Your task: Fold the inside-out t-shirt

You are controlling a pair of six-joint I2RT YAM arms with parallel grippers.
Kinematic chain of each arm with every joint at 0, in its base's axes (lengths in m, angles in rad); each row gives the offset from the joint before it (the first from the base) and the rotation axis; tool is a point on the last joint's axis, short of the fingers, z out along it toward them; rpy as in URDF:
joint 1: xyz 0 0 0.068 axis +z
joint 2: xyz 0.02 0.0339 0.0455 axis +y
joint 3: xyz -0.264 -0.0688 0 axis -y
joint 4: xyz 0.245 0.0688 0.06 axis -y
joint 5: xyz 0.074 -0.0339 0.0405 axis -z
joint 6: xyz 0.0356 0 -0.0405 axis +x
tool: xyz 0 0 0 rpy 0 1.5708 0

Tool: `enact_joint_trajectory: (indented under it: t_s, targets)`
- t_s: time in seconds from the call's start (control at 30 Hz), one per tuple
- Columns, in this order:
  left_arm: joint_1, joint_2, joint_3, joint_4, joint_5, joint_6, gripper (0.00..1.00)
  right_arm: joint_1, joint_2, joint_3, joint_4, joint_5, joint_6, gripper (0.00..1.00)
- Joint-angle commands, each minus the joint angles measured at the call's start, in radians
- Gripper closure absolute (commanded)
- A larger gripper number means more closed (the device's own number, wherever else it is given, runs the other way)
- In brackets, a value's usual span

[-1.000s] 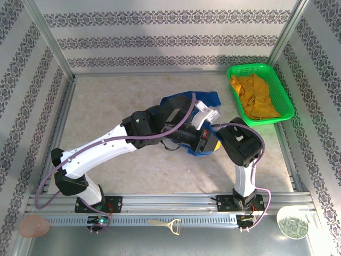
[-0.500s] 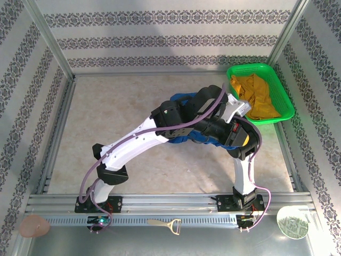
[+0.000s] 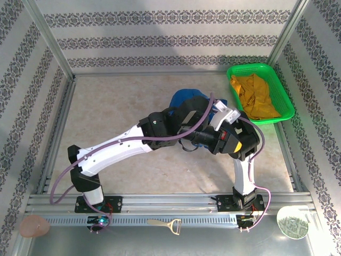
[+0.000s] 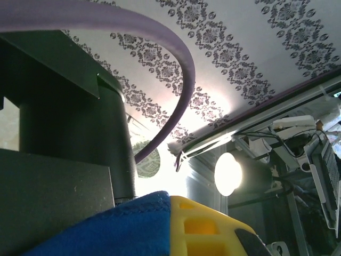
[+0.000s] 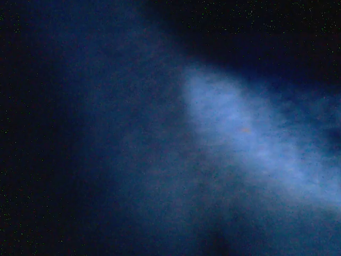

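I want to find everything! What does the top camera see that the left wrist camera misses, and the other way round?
Top external view: a green basket holding a mustard-yellow garment, the beige table, and what looks like a bottle opener on the near rail.
Left wrist view: a bright round lamp with wires and frames beside it.
Both: the royal-blue t-shirt, a purple cable and the patterned wall.

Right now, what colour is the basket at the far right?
The basket is bright green, clearest in the top external view.
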Motion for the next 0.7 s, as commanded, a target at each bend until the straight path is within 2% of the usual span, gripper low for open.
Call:
enact_joint_trajectory:
  t_s: [0.0,0.13,0.23,0.3,0.47,0.53,0.67]
  targets:
    - [0.013,-0.003,-0.065,0.098,-0.002,-0.038,1.0,0.019,0.085,0.12,-0.373,0.007,0.027,0.1]
    - [0.015,-0.013,-0.087,0.118,-0.015,-0.043,1.0,0.025,0.161,0.2,-0.49,-0.01,0.044,0.18]
    - [0.019,-0.014,-0.095,0.123,-0.021,-0.046,1.0,0.023,0.175,0.2,-0.494,-0.033,0.044,0.42]
    - [0.024,-0.018,-0.104,0.129,-0.024,-0.049,1.0,0.024,0.173,0.192,-0.488,-0.035,0.038,0.65]
    - [0.04,-0.051,-0.168,0.184,-0.044,-0.071,1.0,0.012,0.149,0.148,-0.412,-0.059,-0.008,0.94]
    - [0.053,-0.074,-0.208,0.211,-0.055,-0.089,1.0,0.001,0.137,0.133,-0.364,-0.08,-0.051,1.0]
    - [0.115,-0.14,-0.323,0.306,-0.067,-0.151,1.0,-0.025,0.097,0.088,-0.216,-0.169,-0.178,1.0]
